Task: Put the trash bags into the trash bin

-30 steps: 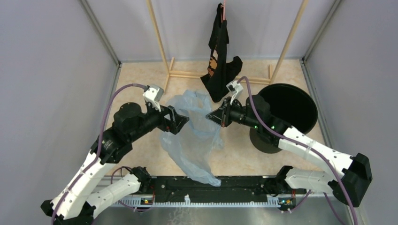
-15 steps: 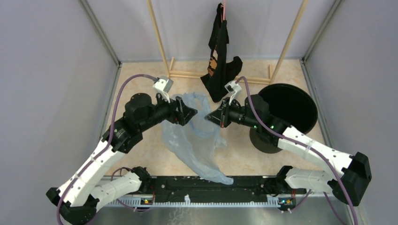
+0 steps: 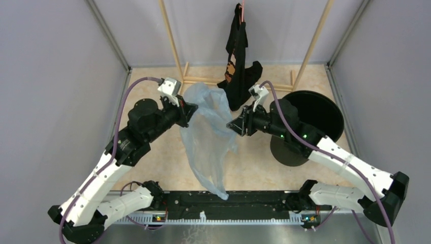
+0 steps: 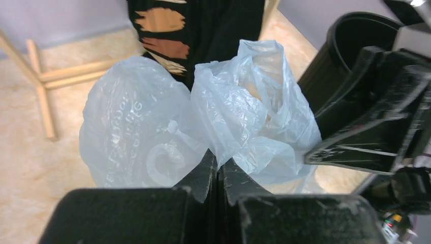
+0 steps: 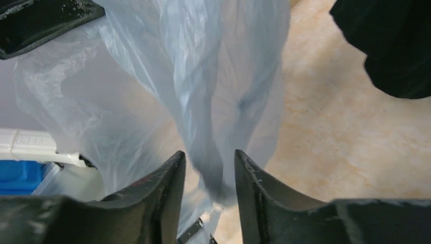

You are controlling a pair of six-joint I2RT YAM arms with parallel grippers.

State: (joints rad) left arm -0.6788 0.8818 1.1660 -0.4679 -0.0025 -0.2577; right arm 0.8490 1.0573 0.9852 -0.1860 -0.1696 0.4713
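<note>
One trash bag (image 3: 208, 132) hangs between the arms. In the last half second it has been hauled higher and drawn long, its tail over the near rail, left of the trash bin (image 3: 317, 114) and not in it. The left gripper (image 3: 187, 109) pinches it, fingers fully together. Film threads the right gripper's (image 3: 235, 126) narrow gap; I cannot tell if it clamps. The carry across likely remains. Below lies the beige table (image 3: 152, 91), and a black garment (image 3: 239, 76) hangs between grey walls (image 3: 61, 76).
</note>
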